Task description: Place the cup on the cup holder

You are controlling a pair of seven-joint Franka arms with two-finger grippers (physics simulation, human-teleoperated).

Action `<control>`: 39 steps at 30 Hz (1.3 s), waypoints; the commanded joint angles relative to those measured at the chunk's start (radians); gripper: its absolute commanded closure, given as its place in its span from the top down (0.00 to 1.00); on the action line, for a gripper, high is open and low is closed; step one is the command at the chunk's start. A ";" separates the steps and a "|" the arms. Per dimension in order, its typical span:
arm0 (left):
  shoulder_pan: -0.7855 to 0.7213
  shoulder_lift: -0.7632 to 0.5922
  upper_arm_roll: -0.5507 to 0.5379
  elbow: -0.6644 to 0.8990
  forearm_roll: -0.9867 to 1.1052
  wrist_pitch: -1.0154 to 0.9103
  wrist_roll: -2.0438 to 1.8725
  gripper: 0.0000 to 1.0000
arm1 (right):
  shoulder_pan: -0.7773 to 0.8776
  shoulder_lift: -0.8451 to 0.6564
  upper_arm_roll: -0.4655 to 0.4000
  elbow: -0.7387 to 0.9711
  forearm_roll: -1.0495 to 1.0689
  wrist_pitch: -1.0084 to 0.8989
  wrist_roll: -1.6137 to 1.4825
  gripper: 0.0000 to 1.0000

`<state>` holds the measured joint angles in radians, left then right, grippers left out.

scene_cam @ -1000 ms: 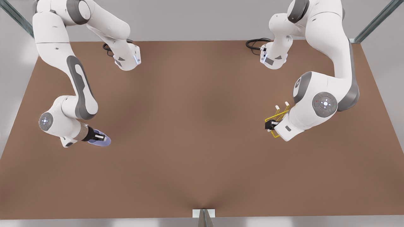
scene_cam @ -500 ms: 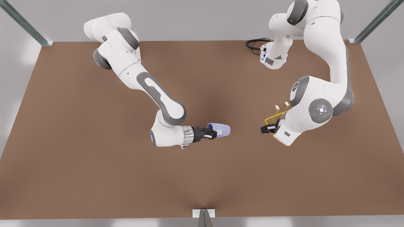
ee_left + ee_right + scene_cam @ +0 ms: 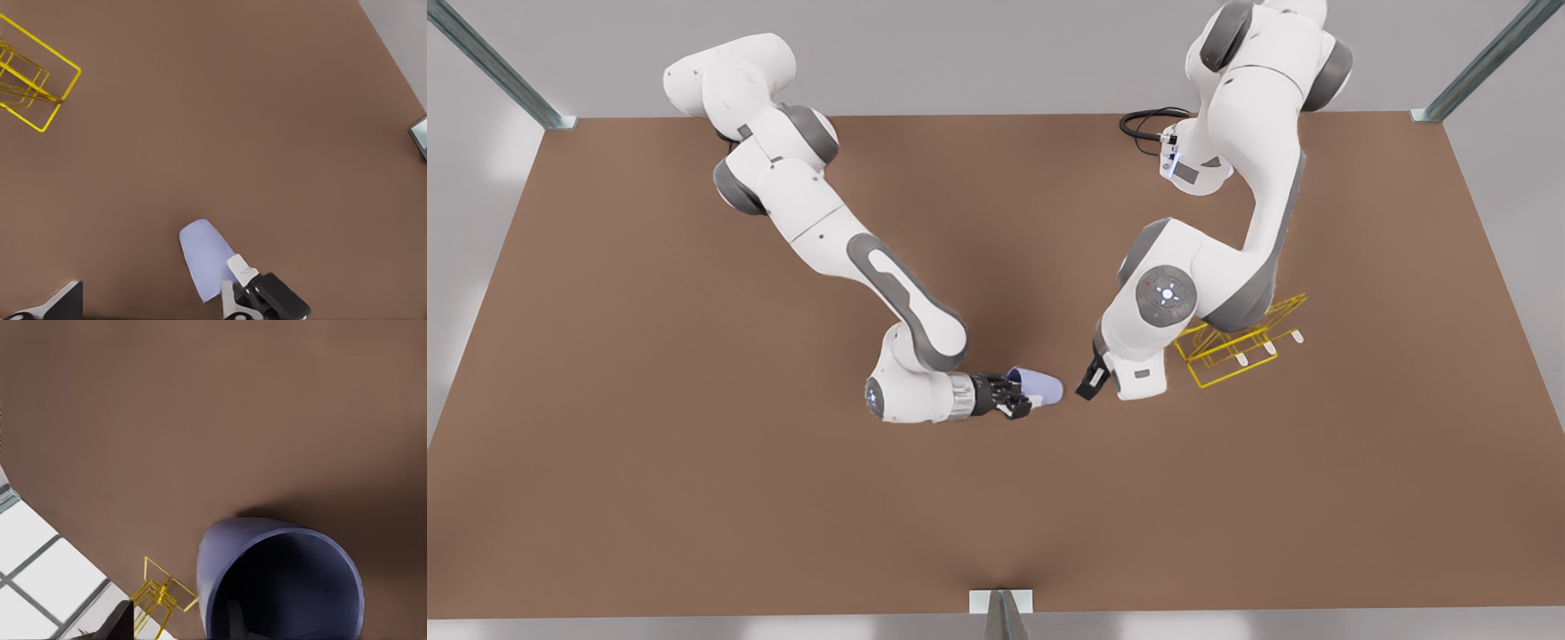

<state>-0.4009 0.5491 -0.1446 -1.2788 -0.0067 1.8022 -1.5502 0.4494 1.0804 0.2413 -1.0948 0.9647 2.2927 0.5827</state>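
Observation:
The pale lavender cup [image 3: 1042, 385] hangs sideways just over the brown table, its base toward the front view's right. My right gripper [image 3: 1020, 397], on the arm at the front view's left, is shut on the cup's rim. The right wrist view looks into the cup [image 3: 287, 587]. The yellow wire cup holder [image 3: 1238, 345] stands on the table further right, its white-capped prongs slanting toward the front. My left gripper [image 3: 1089, 382] hovers between cup and holder, touching neither. From the left wrist I see the cup [image 3: 203, 257], one of the right gripper's fingers [image 3: 241, 272] on it, and the cup holder [image 3: 33, 87].
The brown table [image 3: 694, 498] stretches wide on all sides. A black cable [image 3: 1145, 124] coils at the back by the left arm's base. Metal posts stand at the rear corners, and a small bracket [image 3: 1000, 602] sits at the front edge.
My right gripper carried the cup from the front view's left to the middle. My left gripper let go of the cup holder, which still stands where it was, and swung toward the cup.

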 commanded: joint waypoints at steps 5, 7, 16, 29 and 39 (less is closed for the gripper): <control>-0.033 0.069 0.007 0.004 0.094 0.160 -1.179 1.00 | -0.098 -0.077 -0.036 -0.091 -0.222 -0.025 0.074 1.00; -0.053 0.088 0.005 0.007 0.139 0.158 -1.232 1.00 | -0.265 -0.221 -0.034 -0.092 -0.598 -0.285 0.027 1.00; -0.079 0.169 -0.020 0.047 0.039 0.204 -1.191 1.00 | -0.587 -0.984 -0.076 -0.527 -1.012 -0.662 -0.621 1.00; -0.148 0.175 -0.020 -0.100 0.169 0.335 -1.193 1.00 | -0.592 -0.947 -0.076 -0.490 -1.008 -0.665 -0.613 1.00; -0.200 0.184 -0.021 -0.235 0.312 0.474 -1.148 1.00 | -0.614 -0.912 -0.100 -0.481 -1.015 -0.671 -0.604 1.00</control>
<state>-0.6008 0.7399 -0.1655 -1.5001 0.2681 2.2091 -2.5976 -0.1508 0.1637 0.1480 -1.5742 -0.0465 1.6277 0.0947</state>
